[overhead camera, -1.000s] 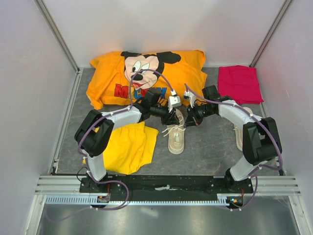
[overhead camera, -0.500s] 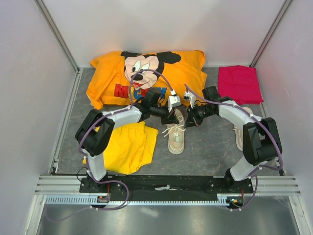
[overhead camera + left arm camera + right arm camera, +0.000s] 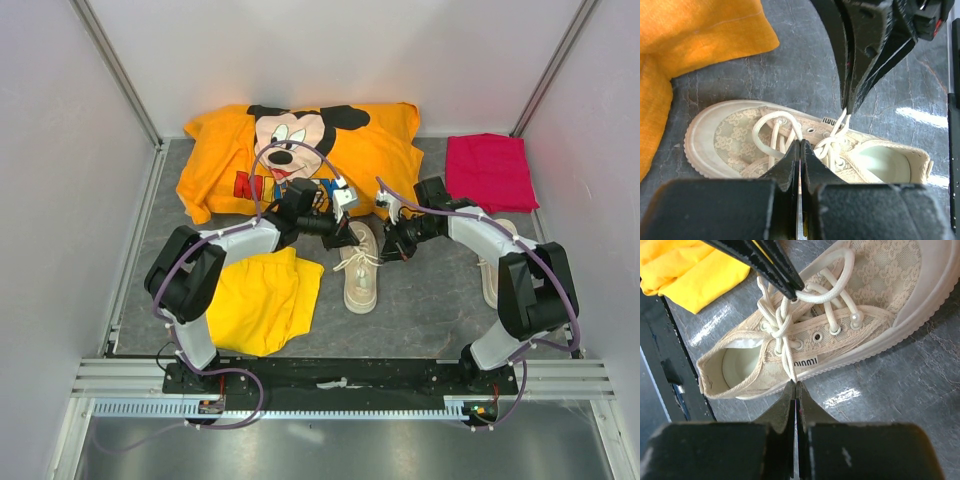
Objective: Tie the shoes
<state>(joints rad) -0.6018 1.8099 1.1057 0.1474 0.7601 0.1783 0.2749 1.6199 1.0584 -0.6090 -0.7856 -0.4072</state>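
Pinching white laces (image 3: 836, 144) of the middle shoe (image 3: 730, 135): left pincer (image 3: 800, 146), right pincer (image 3: 794, 385).

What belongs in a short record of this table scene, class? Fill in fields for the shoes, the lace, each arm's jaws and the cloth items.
middle shoe: cream, heel towards the arm bases
lace: white, knotted over the tongue
left arm: jaws shut on a lace strand by the eyelets
right arm: jaws shut on the lace end
second shoe: at the right, mostly hidden by the right arm
yellow shorts: left of the middle shoe
orange shirt: at the back
pink cloth: back right
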